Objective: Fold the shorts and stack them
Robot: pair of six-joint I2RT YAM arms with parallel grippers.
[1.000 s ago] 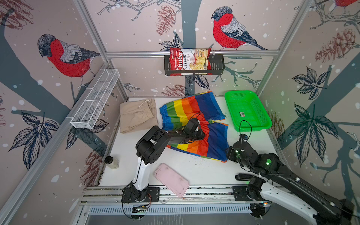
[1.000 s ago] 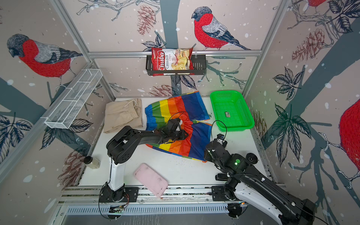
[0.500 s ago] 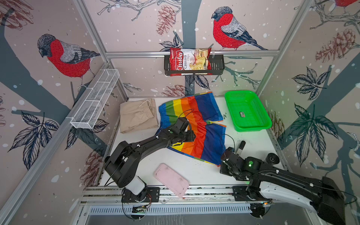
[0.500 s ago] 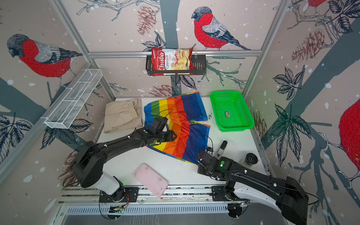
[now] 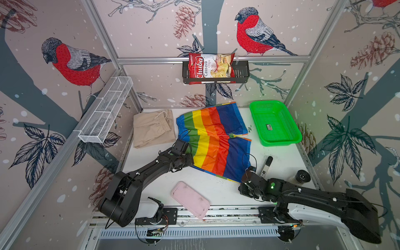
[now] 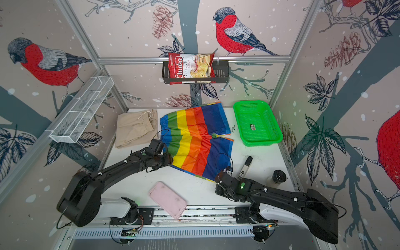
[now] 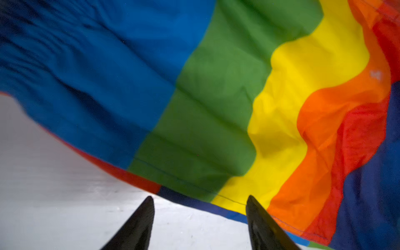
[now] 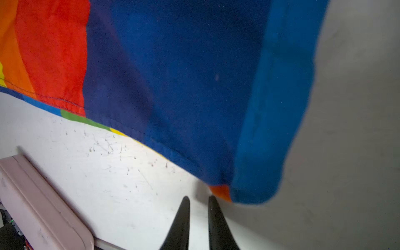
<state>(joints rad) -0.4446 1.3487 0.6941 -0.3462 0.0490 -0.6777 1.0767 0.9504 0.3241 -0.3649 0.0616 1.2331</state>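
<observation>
The striped shorts (image 5: 214, 140) lie spread on the tabletop (image 5: 151, 184) just beside the green basket (image 5: 281, 141). They are shiny, banded blue, green, yellow, orange, red and navy, with the waistband away from the basket. The beige shorts (image 5: 152, 129) lie beyond them, farther from the basket, drawstring showing. The left gripper (image 7: 198, 198) is spread and empty at the striped hem. The right gripper (image 8: 198, 198) is nearly pressed together, pinching nothing, beside the blue corner.

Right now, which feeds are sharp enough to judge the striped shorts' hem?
Left wrist view: striped shorts soft and smeared, hem stitching just readable. Right wrist view: hem and table scratches crisp, blue corner blurred. Both top views: sharp, evenly lit, no harsh glare on cloth.
</observation>
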